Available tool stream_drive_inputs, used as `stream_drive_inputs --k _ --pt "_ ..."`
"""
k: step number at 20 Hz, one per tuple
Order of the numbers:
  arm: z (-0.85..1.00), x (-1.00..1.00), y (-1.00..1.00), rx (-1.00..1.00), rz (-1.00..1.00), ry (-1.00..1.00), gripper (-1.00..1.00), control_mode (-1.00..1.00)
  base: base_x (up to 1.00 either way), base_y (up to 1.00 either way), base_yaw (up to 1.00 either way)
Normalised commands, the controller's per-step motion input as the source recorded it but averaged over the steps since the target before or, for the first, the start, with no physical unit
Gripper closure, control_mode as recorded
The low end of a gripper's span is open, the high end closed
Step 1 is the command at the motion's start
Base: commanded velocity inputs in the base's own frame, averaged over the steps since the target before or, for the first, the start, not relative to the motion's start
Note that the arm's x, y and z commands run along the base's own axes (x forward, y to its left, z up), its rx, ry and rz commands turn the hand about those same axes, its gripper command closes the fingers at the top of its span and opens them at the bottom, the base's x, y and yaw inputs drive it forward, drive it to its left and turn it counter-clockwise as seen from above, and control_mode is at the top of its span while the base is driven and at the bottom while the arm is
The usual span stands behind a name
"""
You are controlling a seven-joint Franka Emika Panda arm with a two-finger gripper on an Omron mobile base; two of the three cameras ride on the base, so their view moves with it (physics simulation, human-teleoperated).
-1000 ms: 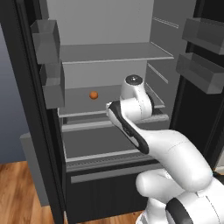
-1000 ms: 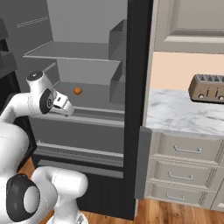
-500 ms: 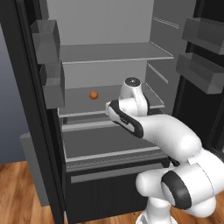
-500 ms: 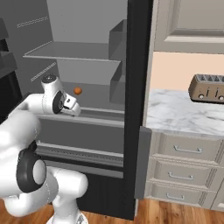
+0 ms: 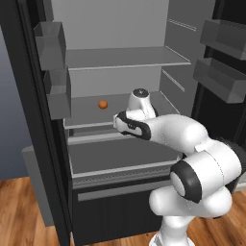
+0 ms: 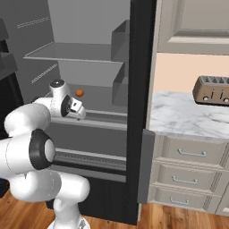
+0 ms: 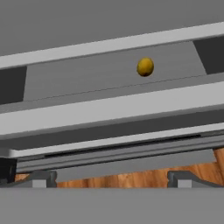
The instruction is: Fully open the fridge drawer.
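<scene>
The pincer (image 6: 79, 110) hangs in front of the open fridge, level with the shelf that carries a small orange fruit (image 5: 103, 104). In the hand view its two dark finger tips (image 7: 38, 178) stand wide apart with nothing between them, so it is open and holds nothing.

The fridge drawer (image 5: 120, 158), a wide shallow grey bin with a pale top rim, sits just below the pincer and spans the fridge's full width. From the left base view it appears pulled part of the way out, its open top showing. The pincer is at its front side, out past the front rim.

The step in hand looks like the approach, before any grip. The next move probably calls for lowering the pincer to the drawer's front rim, catching it, and pulling straight outward from the fridge.
</scene>
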Motion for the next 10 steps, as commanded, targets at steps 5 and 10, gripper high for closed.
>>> stream_drive_inputs --k 5,10 --pt "-0.31 0.37 0.09 -0.01 0.06 0.02 -1.0 -1.0 0.0 0.0 0.0" --pt "-0.16 0.41 0.14 0.0 0.01 0.0 -1.0 -1.0 0.0 0.0 0.0"
